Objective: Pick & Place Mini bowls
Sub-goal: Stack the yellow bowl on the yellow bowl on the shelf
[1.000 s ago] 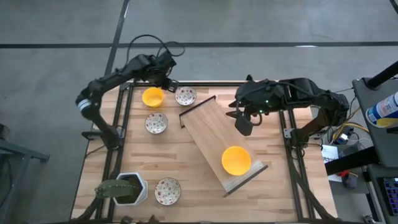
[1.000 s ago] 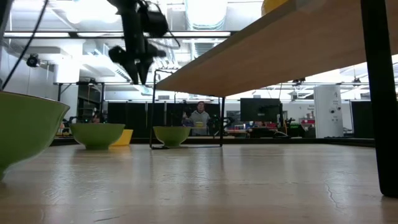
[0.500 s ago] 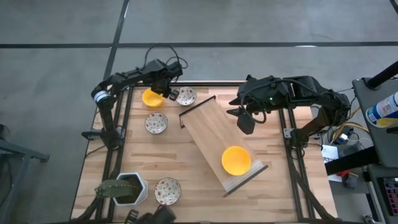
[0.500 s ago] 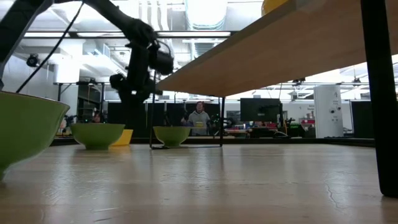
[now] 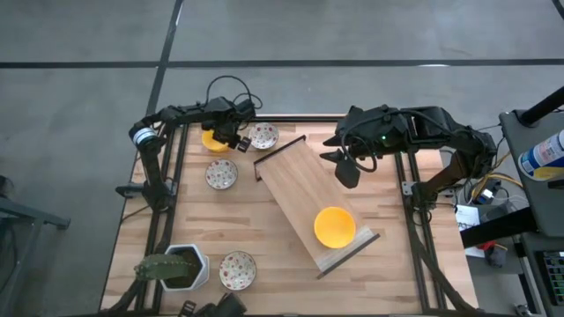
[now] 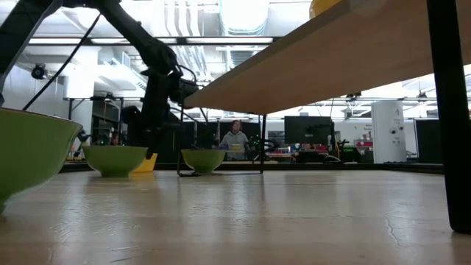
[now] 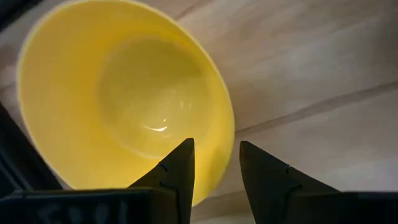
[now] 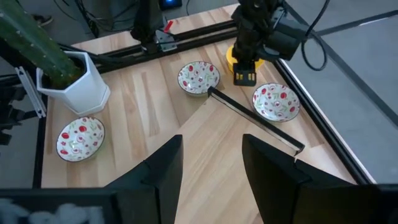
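A yellow mini bowl [image 5: 211, 138] stands on the table near its far left corner. My left gripper [image 5: 227, 141] is low over it and open. In the left wrist view the gripper [image 7: 216, 144] straddles the bowl's rim [image 7: 225, 134], one finger over the inside and one outside; I cannot tell whether they touch it. A second yellow bowl [image 5: 335, 226] sits on the raised wooden board [image 5: 300, 180]. Three floral bowls [image 5: 263, 136] [image 5: 221, 173] [image 5: 237, 269] rest on the table. My right gripper [image 5: 345, 172] hangs open above the board's far end.
A white hexagonal pot with a green plant [image 5: 181, 267] stands at the near left corner. The board [image 8: 249, 121] is raised on a black frame and runs diagonally across the middle. Black rails [image 5: 172, 176] border the table. A person [image 6: 235, 140] shows far behind.
My left gripper has come down and a little toward the near edge, from above the far floral bowl and the yellow bowl to the yellow bowl's rim. My right arm has barely moved. No bowl has moved.
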Available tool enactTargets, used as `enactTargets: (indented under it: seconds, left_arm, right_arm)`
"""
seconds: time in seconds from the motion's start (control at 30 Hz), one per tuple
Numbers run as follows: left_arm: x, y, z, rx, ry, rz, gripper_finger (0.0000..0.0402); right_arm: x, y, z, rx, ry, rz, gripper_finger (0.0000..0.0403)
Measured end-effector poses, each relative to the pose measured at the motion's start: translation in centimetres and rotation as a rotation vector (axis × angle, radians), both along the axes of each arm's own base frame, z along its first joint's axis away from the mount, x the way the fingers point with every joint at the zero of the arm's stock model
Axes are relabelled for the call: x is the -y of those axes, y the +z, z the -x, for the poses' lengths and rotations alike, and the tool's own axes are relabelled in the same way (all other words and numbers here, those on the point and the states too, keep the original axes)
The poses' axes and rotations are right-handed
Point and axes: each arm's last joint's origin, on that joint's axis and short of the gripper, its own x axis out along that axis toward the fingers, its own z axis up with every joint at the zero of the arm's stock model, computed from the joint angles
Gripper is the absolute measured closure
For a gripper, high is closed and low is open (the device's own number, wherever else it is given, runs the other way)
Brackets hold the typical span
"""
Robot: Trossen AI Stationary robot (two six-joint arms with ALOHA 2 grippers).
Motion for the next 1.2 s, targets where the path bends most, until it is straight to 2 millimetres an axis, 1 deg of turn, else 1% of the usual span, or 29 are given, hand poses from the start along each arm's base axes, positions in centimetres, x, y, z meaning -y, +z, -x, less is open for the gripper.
enactTargets:
  seconds: [0.07,0.13,0.2,0.27,0.3,0.4,0.5,0.6,0.67,0.73,0.83,0.93,1.03,1.13,1.2]
  left_arm:
    - [0.1,-0.3,0.1,-0.004,-0.022,0.008,0.0284]
    - [0.1,-0.5,0.1,0.001,-0.031,0.01,0.0299]
    - [0.1,-0.8,0.3,-0.002,-0.026,0.014,0.0332]
    - [0.0,-1.1,0.4,0.004,-0.024,0.008,0.0376]
    - [0.0,-1.1,0.4,0.006,-0.024,0.005,0.0388]
    - [0.0,-1.1,0.5,0.008,-0.04,0.013,0.0397]
    - [0.0,0.0,0.2,0.034,-0.05,0.002,0.0399]
    - [0.1,2.2,0.0,0.095,-0.061,-0.036,0.04]
    - [0.2,4.1,0.1,0.151,-0.062,-0.07,0.04]
    - [0.5,6.4,0.3,0.231,-0.061,-0.104,0.04]
    - [1.2,10.6,1.0,0.375,-0.058,-0.199,0.0401]
    - [2.3,14.8,2.0,0.571,-0.063,-0.272,0.0401]
    - [3.9,18.7,3.2,0.804,-0.102,-0.325,0.0401]
    - [5.6,21.9,4.5,1.031,-0.153,-0.355,0.0401]
    - [6.6,23.5,5.3,1.162,-0.188,-0.357,0.0401]
  right_arm:
    - [0.1,0.0,0.0,0.0,-0.004,0.0,0.0243]
    - [0.2,0.0,0.0,0.0,-0.01,0.002,0.0243]
    - [0.3,0.0,0.0,0.0,-0.015,0.003,0.0243]
    - [0.3,0.0,0.0,0.0,-0.018,0.004,0.0243]
    - [0.3,0.0,0.0,0.001,-0.02,0.004,0.0243]
    - [0.4,0.0,0.0,0.001,-0.022,0.002,0.0243]
    - [0.4,0.0,0.0,0.002,-0.027,-0.002,0.0243]
    - [0.4,0.0,0.0,0.003,-0.034,-0.01,0.0243]
    - [0.5,0.0,0.0,0.003,-0.035,-0.009,0.0243]
    - [0.5,0.0,0.0,0.004,-0.039,-0.01,0.0243]
    - [0.5,0.0,0.0,0.005,-0.061,0.008,0.0243]
    - [0.6,0.0,0.0,0.007,-0.089,0.031,0.0243]
    - [0.7,0.0,0.0,0.007,-0.088,0.053,0.0243]
    - [1.0,0.2,-0.2,0.028,-0.084,0.061,0.0243]
    - [1.1,0.5,-0.2,0.057,-0.075,0.064,0.0243]
